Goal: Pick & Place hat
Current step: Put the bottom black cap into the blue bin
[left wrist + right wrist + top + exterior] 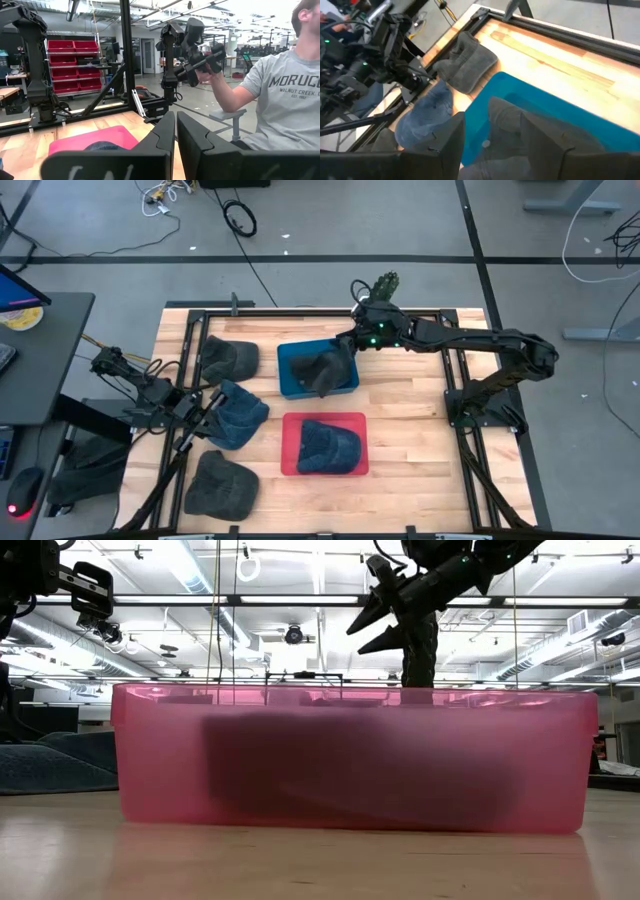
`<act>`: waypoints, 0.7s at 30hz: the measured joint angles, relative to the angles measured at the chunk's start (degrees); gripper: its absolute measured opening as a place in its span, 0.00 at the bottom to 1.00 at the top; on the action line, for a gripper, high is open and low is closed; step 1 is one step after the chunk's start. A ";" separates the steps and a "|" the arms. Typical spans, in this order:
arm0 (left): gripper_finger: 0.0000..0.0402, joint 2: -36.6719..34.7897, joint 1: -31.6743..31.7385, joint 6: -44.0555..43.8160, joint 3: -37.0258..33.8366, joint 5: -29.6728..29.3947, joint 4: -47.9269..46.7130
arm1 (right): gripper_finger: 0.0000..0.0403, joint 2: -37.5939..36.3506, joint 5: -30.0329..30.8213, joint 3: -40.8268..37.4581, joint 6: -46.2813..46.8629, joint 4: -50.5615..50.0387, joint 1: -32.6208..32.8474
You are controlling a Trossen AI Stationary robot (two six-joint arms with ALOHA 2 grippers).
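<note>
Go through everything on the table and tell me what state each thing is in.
Blue bin: holds a grey hat.
Red bin: holds a blue hat.
Right gripper: open, above the blue bin.
Left gripper: shut, by loose denim hat.

Bright even overhead light, glaring ceiling strips [300, 600] in low view, near red bin [350, 755] blurred, soft shadows

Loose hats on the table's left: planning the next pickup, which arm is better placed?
Left. The left gripper sits shut beside the blue hat; the right gripper hangs open over the blue bin.
</note>
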 joint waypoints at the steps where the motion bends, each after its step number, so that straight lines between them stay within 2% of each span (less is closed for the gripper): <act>1: 0.05 0.00 0.02 0.00 0.01 0.00 -0.01 | 0.48 -0.07 -0.01 0.00 -1.40 0.73 0.00; 9: 0.05 0.01 0.01 -0.01 -0.01 0.00 -0.05 | 0.48 -3.07 0.18 0.00 -13.35 2.09 0.45; 16: 0.05 0.01 0.00 -0.01 0.00 0.00 0.01 | 0.48 -6.77 2.62 -0.02 -22.82 4.25 4.15; 21: 0.05 0.01 0.01 0.00 0.00 0.00 -0.01 | 0.48 -10.98 2.06 -5.81 -28.34 14.05 7.74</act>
